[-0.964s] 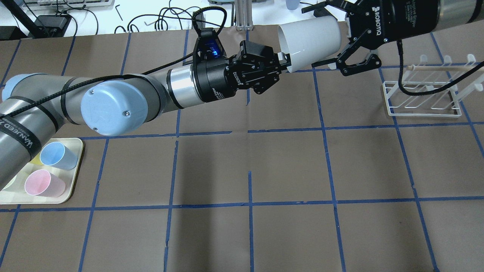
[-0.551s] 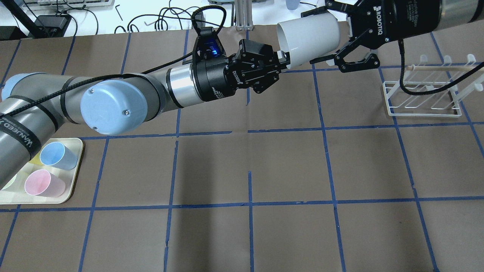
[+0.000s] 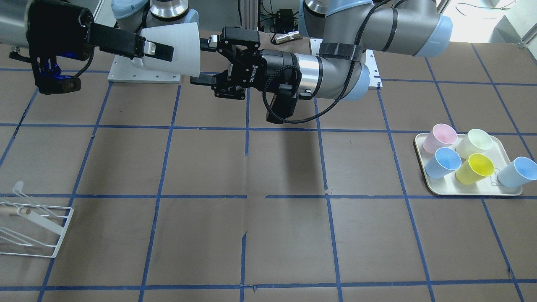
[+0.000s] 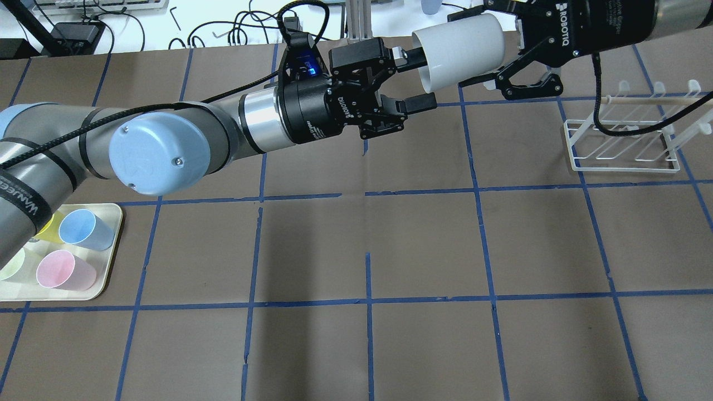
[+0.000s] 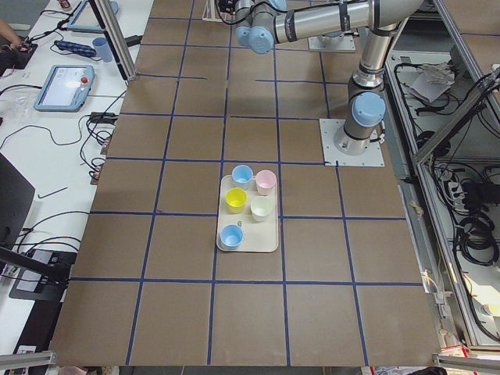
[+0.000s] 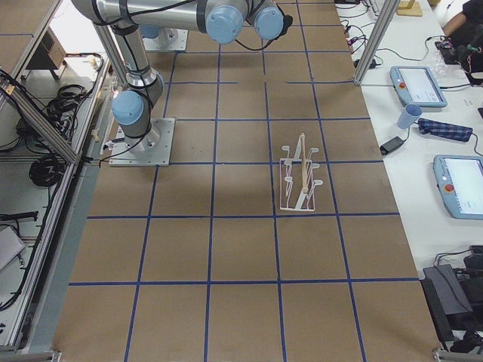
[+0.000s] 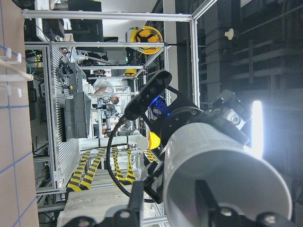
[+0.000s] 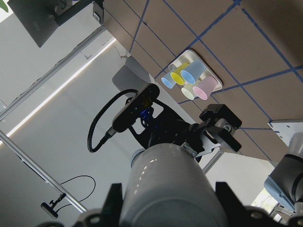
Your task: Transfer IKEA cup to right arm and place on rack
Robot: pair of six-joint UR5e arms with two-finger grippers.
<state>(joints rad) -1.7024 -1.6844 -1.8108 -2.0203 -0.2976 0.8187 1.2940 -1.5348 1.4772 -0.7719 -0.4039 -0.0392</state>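
The pale grey IKEA cup point(image 4: 459, 50) lies on its side in the air above the table's far edge, mouth toward the left arm. My right gripper point(image 4: 465, 50) is shut on its body, one finger on each side; in the front view it holds the cup point(image 3: 174, 46) from the view's left. My left gripper point(image 4: 415, 78) is open at the cup's mouth: one finger lies at the rim, the other stands clear below it. The left wrist view looks into the cup's mouth point(image 7: 227, 179). The white wire rack point(image 4: 624, 139) stands on the table right of the cup.
A cream tray point(image 4: 108, 267) at the near left holds several pastel cups: blue point(image 4: 81, 229), pink point(image 4: 58, 270), yellow and pale green partly under the left arm. The left arm's black cable loops above its wrist. Cables and aluminium posts lie beyond the far edge.
The right gripper closed on the cup's body. The left gripper, which was shut on the cup's rim, has opened, and its wrist has moved slightly left and up in the view.
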